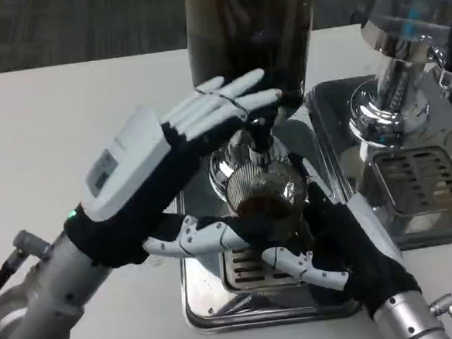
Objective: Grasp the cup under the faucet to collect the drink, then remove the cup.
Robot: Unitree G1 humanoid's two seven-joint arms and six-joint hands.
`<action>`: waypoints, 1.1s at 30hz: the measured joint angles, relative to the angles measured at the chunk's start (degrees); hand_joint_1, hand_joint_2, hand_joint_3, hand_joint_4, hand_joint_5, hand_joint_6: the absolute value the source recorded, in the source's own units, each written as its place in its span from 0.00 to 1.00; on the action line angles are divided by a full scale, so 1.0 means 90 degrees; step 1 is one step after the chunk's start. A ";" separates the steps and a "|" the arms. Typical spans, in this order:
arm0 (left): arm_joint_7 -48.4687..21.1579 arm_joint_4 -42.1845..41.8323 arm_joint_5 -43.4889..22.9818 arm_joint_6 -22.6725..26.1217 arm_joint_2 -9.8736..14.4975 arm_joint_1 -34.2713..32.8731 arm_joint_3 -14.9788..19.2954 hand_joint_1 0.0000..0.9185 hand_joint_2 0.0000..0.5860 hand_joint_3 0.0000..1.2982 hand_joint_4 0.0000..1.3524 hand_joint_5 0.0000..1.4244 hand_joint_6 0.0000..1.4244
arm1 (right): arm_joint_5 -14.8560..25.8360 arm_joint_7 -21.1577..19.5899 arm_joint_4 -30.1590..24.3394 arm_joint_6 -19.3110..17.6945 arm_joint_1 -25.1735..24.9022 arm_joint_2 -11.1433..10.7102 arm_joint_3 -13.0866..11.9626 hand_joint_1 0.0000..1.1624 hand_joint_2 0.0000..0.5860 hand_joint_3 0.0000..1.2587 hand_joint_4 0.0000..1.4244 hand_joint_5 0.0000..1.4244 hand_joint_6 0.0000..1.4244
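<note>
Right robot hand grips the cup under the faucet; left robot hand, fingers extended, presses the faucet

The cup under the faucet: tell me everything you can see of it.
The cup looks clear, with dark brown drink showing through its wall and empty clear wall above it. It stands upright over the slotted grille of the steel drip tray, directly below the faucet of the dark drink dispenser. The right hand wraps it from the right, fingers curling across its lower front. The left hand reaches over it, fingers at the faucet lever.
</note>
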 measured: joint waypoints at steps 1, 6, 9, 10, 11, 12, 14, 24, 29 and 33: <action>0.0075 0.0000 0.0006 -0.0019 -0.0016 0.0009 0.0069 0.00 0.30 0.18 0.05 0.14 0.10 | 0.0001 -0.0007 0.0003 -0.0010 0.0001 0.0003 -0.0006 0.51 0.32 0.00 0.00 0.00 0.06; 0.0506 -0.0002 -0.0046 -0.0108 -0.0174 0.0025 0.0550 0.00 0.30 0.18 0.04 0.14 0.10 | 0.0054 -0.0010 0.0071 -0.0131 0.0014 0.0022 -0.0024 0.53 0.32 0.00 0.00 0.00 0.07; 0.0581 -0.0015 -0.0141 -0.0112 -0.0239 0.0059 0.0703 0.00 0.30 0.15 0.02 0.13 0.09 | 0.0073 -0.0010 0.0116 -0.0199 0.0015 0.0035 -0.0034 0.53 0.31 0.00 0.00 0.00 0.07; 0.0594 -0.0028 -0.0149 -0.0111 -0.0248 0.0084 0.0749 0.00 0.30 0.14 0.01 0.13 0.09 | 0.0075 -0.0010 0.0128 -0.0214 0.0016 0.0040 -0.0034 0.54 0.31 0.00 0.00 0.00 0.08; 0.0615 -0.0059 -0.0156 -0.0111 -0.0257 0.0126 0.0801 0.00 0.30 0.14 0.00 0.13 0.08 | 0.0093 -0.0009 0.0136 -0.0230 0.0016 0.0047 -0.0034 0.54 0.31 0.00 0.00 0.00 0.08; 0.0618 -0.0086 -0.0162 -0.0111 -0.0264 0.0159 0.0848 0.00 0.30 0.14 0.00 0.12 0.08 | 0.0121 -0.0007 0.0143 -0.0236 0.0016 0.0050 -0.0034 0.54 0.31 0.00 0.00 0.00 0.08; 0.0661 -0.0136 -0.0177 -0.0111 -0.0271 0.0269 0.1000 0.00 0.31 0.13 0.00 0.11 0.07 | 0.0189 0.0010 0.0159 -0.0250 0.0014 0.0074 -0.0035 0.55 0.31 0.00 0.00 0.00 0.08; 0.1205 0.0825 0.0146 -0.0013 -0.0145 0.1019 0.1628 0.00 0.32 0.10 0.00 0.08 0.03 | 0.0179 -0.0091 0.0185 -0.0253 0.0038 0.0262 -0.0033 0.62 0.28 0.00 0.00 0.00 0.06; 0.1510 0.1347 0.0441 0.0222 -0.0115 0.1229 0.1597 0.00 0.32 0.10 0.00 0.08 0.03 | 0.0141 -0.0129 0.0251 -0.0252 0.0018 0.0333 0.0010 0.63 0.27 0.00 0.00 0.00 0.06; 0.1697 0.1697 0.0742 0.0336 -0.0086 0.1369 0.1418 0.00 0.33 0.10 0.00 0.08 0.03 | 0.0045 -0.0216 0.0354 -0.0243 -0.0061 0.0388 0.0011 0.64 0.26 0.00 0.00 0.00 0.06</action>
